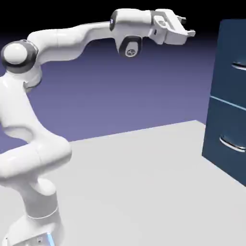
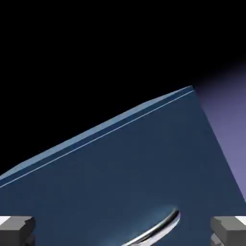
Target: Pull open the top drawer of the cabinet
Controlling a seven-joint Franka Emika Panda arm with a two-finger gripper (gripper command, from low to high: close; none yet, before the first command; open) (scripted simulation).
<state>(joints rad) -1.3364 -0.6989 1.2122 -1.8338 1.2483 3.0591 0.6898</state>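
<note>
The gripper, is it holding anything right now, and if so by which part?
Nothing is held. The gripper is open in the air, short of the cabinet, with the top drawer's handle ahead between its fingertips.

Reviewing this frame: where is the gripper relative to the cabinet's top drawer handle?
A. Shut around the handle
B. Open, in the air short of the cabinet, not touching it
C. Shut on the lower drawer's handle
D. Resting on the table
B. In the exterior view the gripper is open and hangs in the air with a clear gap to the cabinet, higher than the top drawer handle.
</note>
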